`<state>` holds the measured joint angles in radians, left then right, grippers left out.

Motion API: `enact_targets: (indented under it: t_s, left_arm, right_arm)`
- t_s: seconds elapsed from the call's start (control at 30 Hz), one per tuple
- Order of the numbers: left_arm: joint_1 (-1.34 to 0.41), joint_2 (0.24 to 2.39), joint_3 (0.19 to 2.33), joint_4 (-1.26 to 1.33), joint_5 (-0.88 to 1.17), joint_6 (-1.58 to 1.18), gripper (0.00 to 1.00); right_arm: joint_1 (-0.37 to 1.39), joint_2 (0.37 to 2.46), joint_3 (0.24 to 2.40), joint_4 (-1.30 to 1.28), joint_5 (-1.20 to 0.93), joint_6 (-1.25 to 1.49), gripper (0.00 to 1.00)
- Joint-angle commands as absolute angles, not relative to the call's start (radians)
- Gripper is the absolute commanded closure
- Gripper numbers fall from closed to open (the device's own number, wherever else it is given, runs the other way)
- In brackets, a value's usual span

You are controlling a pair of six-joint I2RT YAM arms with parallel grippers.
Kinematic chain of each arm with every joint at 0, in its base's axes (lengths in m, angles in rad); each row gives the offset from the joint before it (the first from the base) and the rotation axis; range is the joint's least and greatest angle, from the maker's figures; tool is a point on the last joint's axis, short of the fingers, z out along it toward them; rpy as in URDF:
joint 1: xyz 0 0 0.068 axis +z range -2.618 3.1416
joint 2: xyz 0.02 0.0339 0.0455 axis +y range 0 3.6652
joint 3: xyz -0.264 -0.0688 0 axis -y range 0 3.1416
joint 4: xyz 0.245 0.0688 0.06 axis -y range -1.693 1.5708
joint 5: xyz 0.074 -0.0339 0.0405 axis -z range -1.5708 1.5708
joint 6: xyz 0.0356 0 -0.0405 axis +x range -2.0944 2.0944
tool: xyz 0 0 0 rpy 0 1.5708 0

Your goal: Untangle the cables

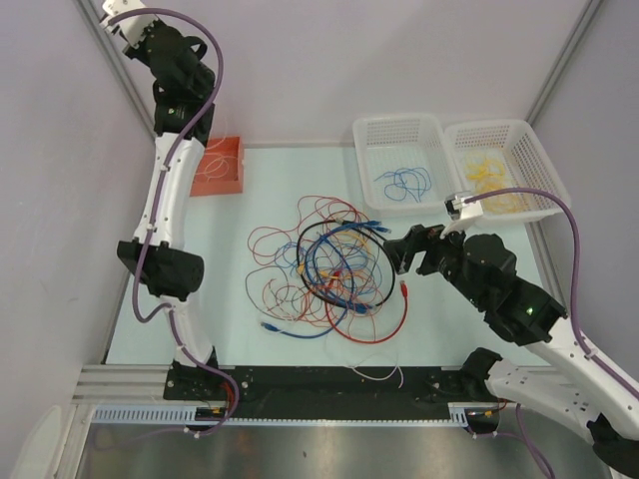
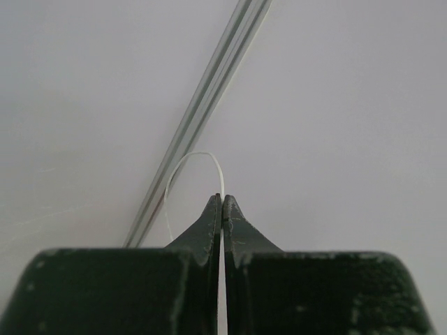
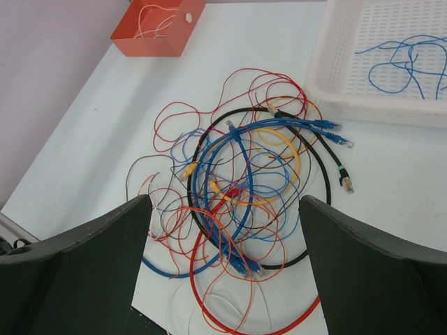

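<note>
orange box [image 1: 215,186] back left; two white baskets [image 1: 397,121] side by side.

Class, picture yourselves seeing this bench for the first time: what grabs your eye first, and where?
A bright tangle of cables sprawls mid-table, red, blue, black and yellow loops crossing. The right gripper hangs open at its right edge, while the left gripper, raised far left, is shut on a thin white wire.

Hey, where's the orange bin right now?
In the top view, the orange bin sits at the table's far-left corner, right beside the left arm, up and left of the cable tangle.
</note>
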<state>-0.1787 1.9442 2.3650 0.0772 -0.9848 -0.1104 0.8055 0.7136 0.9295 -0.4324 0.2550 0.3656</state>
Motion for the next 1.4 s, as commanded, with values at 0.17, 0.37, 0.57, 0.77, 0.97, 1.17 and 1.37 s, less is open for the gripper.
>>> enact_targets:
  t_s: [0.17,0.37,0.57,0.77,0.97,1.17,1.37]
  left_arm:
    - [-0.124,1.999,2.372,0.017,-0.973,-0.224,1.0]
    - [-0.127,1.968,2.25,0.127,-0.911,-0.204,1.0]
    - [-0.136,1.98,2.26,0.12,-0.903,-0.207,1.0]
    - [-0.153,2.022,2.29,0.179,-0.908,-0.126,1.0]
    - [-0.169,2.048,2.286,0.233,-0.914,-0.023,1.0]
    - [-0.189,2.049,2.166,0.409,-0.988,0.161,1.0]
    - [-0.192,2.031,2.017,0.534,-1.112,0.23,1.0]
  right_arm:
    - [0.765,0.699,0.914,-0.408,0.275,0.361,0.08]
    - [0.762,0.707,0.902,-0.396,0.282,0.356,0.08]
    - [0.761,0.709,0.899,-0.387,0.278,0.359,0.08]
    - [0.758,0.707,0.896,-0.391,0.287,0.356,0.08]
    - [0.758,0.71,0.888,-0.385,0.29,0.353,0.07]
    - [0.758,0.707,0.884,-0.388,0.293,0.351,0.08]
    - [0.755,0.71,0.877,-0.387,0.302,0.348,0.07]
